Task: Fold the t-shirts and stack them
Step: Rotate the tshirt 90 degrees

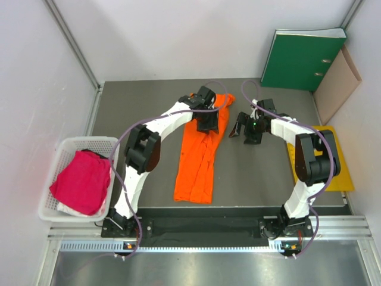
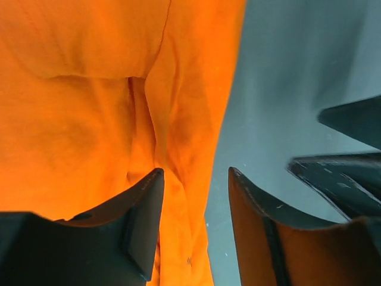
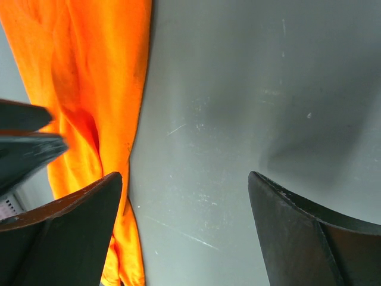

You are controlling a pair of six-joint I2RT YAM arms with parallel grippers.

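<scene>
The orange t-shirt (image 1: 199, 158) lies on the dark table as a long narrow strip, folded lengthwise and running from the far middle toward the near edge. My left gripper (image 1: 208, 121) hovers over its far end. In the left wrist view that gripper (image 2: 194, 182) is open, with the orange t-shirt (image 2: 107, 107) and its right edge lying loose below the jaws. My right gripper (image 1: 243, 126) stands open just right of the shirt. In the right wrist view that gripper (image 3: 184, 182) is over bare table with the orange t-shirt (image 3: 89, 89) at its left. The magenta t-shirt (image 1: 83, 180) lies crumpled in the basket.
A white mesh basket (image 1: 66, 147) sits at the left table edge. A green binder (image 1: 303, 56) and a brown folder (image 1: 336, 80) lean on the back right wall. A yellow envelope (image 1: 336, 179) lies flat under the right arm.
</scene>
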